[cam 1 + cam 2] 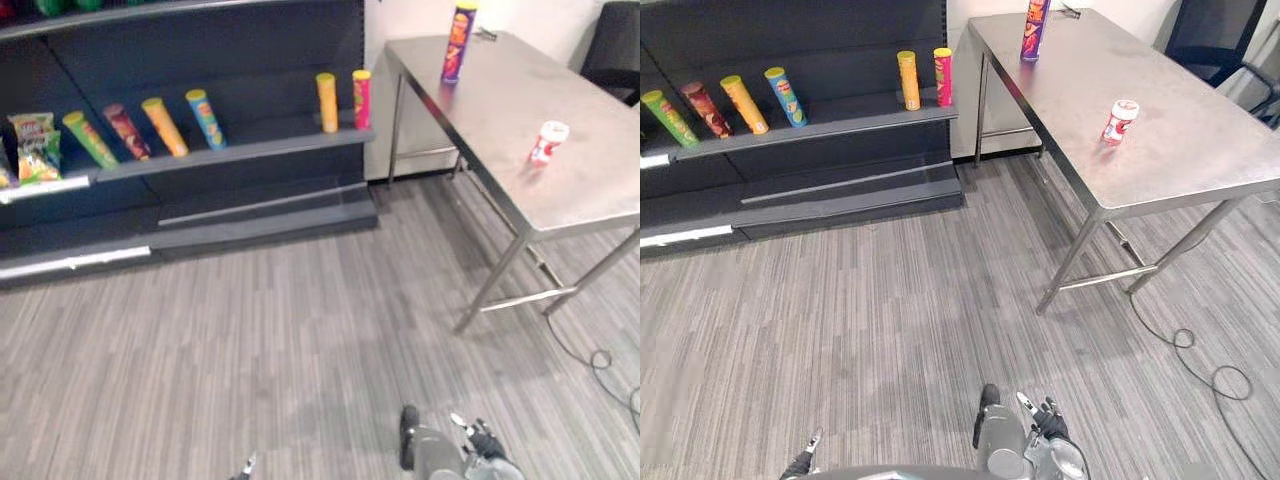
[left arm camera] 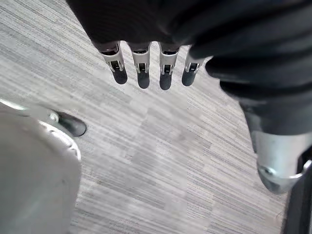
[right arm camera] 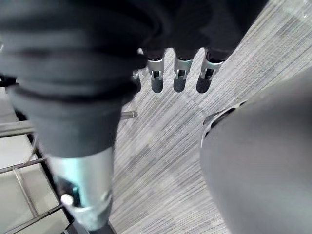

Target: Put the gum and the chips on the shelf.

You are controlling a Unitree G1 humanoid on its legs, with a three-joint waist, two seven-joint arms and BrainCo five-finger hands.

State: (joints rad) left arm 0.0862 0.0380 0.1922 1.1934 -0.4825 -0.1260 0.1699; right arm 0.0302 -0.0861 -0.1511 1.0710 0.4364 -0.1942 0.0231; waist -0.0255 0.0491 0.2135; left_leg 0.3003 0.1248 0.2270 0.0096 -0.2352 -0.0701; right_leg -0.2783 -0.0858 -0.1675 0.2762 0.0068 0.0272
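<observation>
Chips can (image 1: 459, 42) upright at far end of table (image 1: 590, 190), gum tub (image 1: 548, 141) nearer its middle; left hand (image 2: 143, 70) and right hand (image 3: 179, 75) empty, fingers relaxed, off the table; risk: overreach topples tall can.

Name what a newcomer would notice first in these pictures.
The steel table on the right stands out, bearing a tall purple chips can at its far end and a small red-and-white gum tub nearer. On the left, a dark shelf holds a row of colourful chips cans. The left hand and right hand hang open above the striped floor.
</observation>
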